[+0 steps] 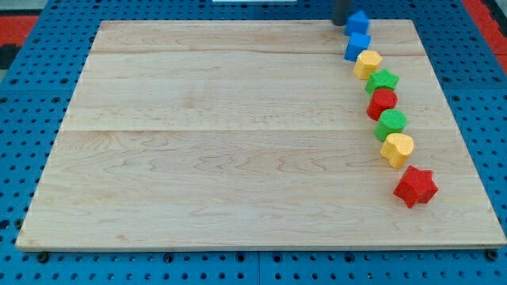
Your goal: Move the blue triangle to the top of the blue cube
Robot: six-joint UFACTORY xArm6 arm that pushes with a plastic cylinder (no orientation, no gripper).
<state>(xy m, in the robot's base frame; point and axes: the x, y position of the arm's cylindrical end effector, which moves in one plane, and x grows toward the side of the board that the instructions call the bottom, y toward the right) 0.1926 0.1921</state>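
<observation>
Two blue blocks sit near the board's top right corner. The upper one (358, 21) looks like the blue triangle. The lower one (356, 47) looks like the blue cube. They touch or nearly touch, the triangle directly above the cube in the view. My dark rod comes down from the view's top edge. My tip (341, 23) is just left of the upper blue block, close to or touching it.
A curved line of blocks runs down the board's right side below the blue ones: a yellow block (367, 63), a green star (383, 81), a red block (382, 103), a green block (390, 124), a yellow heart (397, 149) and a red star (415, 186). The wooden board (222, 142) lies on blue pegboard.
</observation>
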